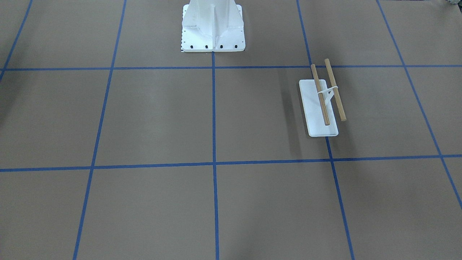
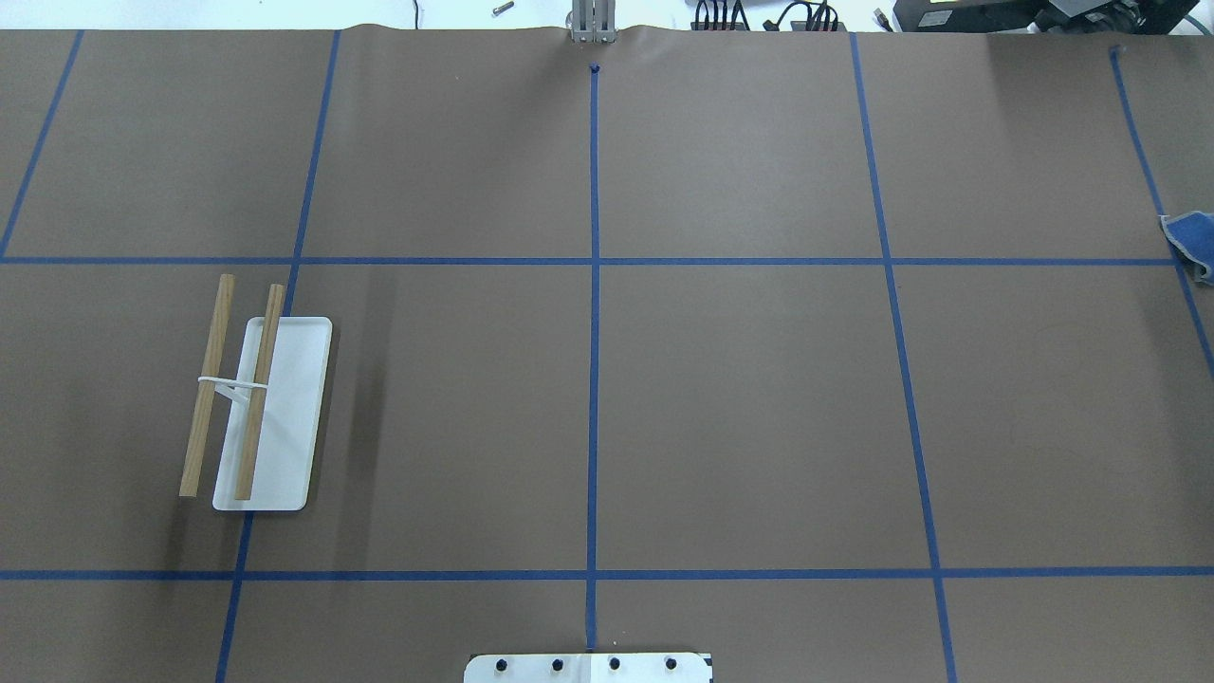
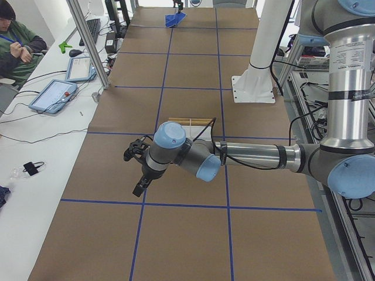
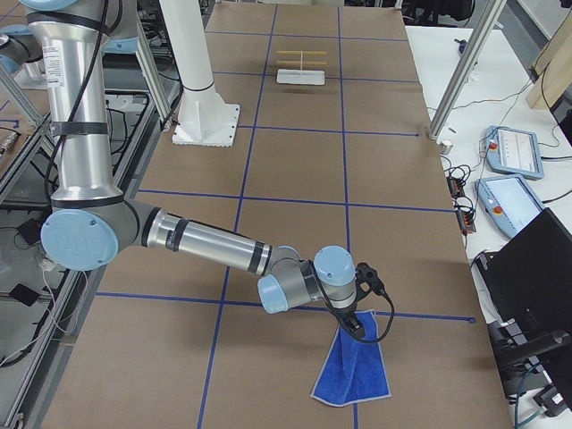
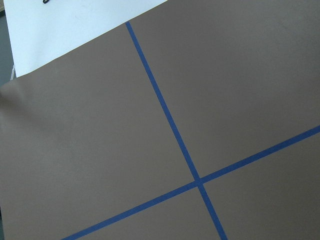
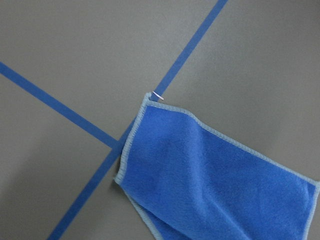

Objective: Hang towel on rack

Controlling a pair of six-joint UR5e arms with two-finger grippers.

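Well apart, towel (image 2: 1191, 239) and rack (image 2: 296, 417).

Towel (image 6: 215, 185): soft, fleecy cloth with a stitched edge. Rack (image 2: 294, 398): smooth white base, plastic by its look, and two matt dowels (image 2: 207, 384) of bare wood. Table (image 2: 740, 408): covered in matt brown paper, marked with smooth blue tape (image 2: 594, 379). Pedestal (image 1: 213, 32): white painted metal, slightly glossy. Left arm (image 3: 258, 155): satin bare-metal tubes, glossy blue joint caps.
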